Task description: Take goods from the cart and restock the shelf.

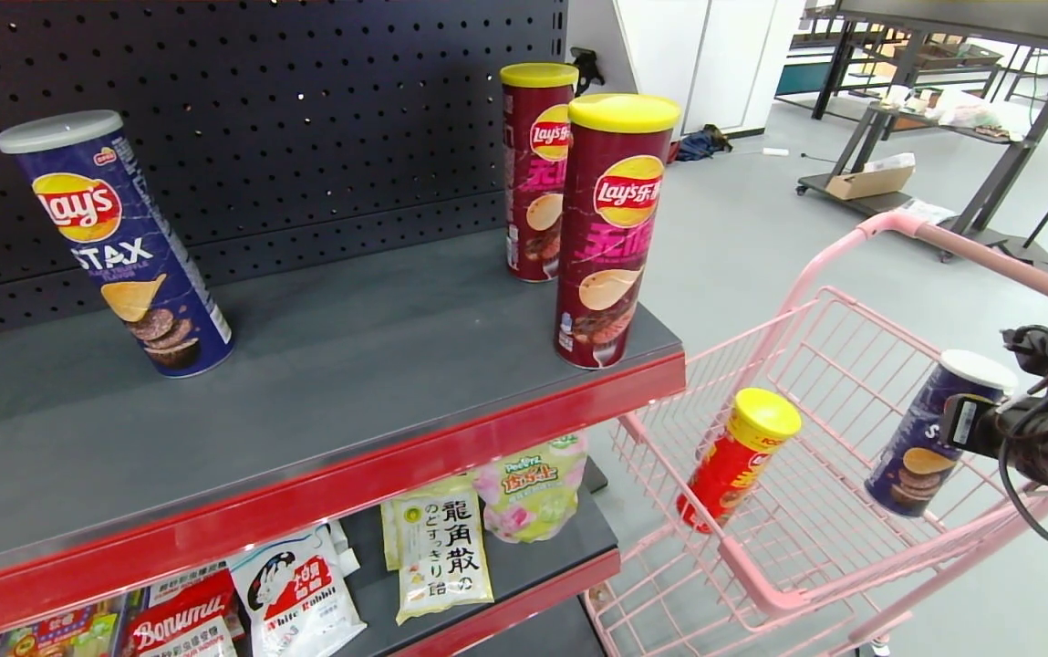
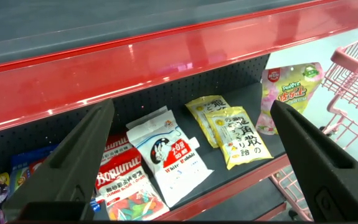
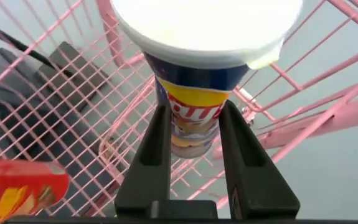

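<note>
My right gripper is shut on a blue chip can with a white lid, holding it tilted inside the pink cart. In the right wrist view its fingers clamp the blue can just under the lid. A red can with a yellow lid leans in the cart beside it. On the top shelf stand another blue can at the left and two maroon cans at the right end. My left gripper is open in front of the lower shelf, with nothing between its fingers.
The lower shelf holds snack bags: a white one, yellow ones and a pale green pouch. The top shelf has a red front lip and free room between the blue and maroon cans. Tables stand far behind the cart.
</note>
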You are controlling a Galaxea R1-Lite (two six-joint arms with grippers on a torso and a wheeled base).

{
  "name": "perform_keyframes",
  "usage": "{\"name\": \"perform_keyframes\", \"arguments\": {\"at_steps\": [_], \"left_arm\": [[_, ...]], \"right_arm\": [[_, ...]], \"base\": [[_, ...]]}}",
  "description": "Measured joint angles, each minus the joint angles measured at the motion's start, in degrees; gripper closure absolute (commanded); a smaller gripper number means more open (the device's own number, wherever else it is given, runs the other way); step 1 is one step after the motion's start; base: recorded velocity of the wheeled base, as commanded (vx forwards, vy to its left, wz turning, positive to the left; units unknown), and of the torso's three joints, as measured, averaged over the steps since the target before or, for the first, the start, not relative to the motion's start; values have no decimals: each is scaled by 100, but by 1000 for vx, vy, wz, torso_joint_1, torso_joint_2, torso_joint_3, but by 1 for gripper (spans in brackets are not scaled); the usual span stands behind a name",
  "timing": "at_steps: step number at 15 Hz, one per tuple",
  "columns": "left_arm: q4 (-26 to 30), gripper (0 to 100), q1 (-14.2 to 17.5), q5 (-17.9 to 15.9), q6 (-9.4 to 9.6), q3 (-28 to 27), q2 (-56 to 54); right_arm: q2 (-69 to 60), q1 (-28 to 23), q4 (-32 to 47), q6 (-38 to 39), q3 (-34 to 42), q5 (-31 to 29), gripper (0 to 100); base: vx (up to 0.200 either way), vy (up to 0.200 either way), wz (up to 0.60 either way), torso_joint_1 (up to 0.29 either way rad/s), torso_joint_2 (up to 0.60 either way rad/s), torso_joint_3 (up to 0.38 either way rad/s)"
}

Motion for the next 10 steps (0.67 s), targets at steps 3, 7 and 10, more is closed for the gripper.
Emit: {"name": "perform_keyframes", "arguments": {"at_steps": [3, 7, 10], "left_arm": [[0, 0, 0, -1, 2, 0, 0], [-2, 0, 0, 0, 6, 0, 0], [-2, 0, 0, -1, 6, 0, 0]], "right_arm": [[385, -90, -163, -9, -163, -6, 100], [868, -112, -816, -104, -196, -85, 100], [1157, -133, -983, -85, -216, -137, 100]], "base": [[0, 0, 0, 0, 0, 0], [0, 0, 0, 0, 0, 0], [0, 0, 0, 0, 0, 0]]}}
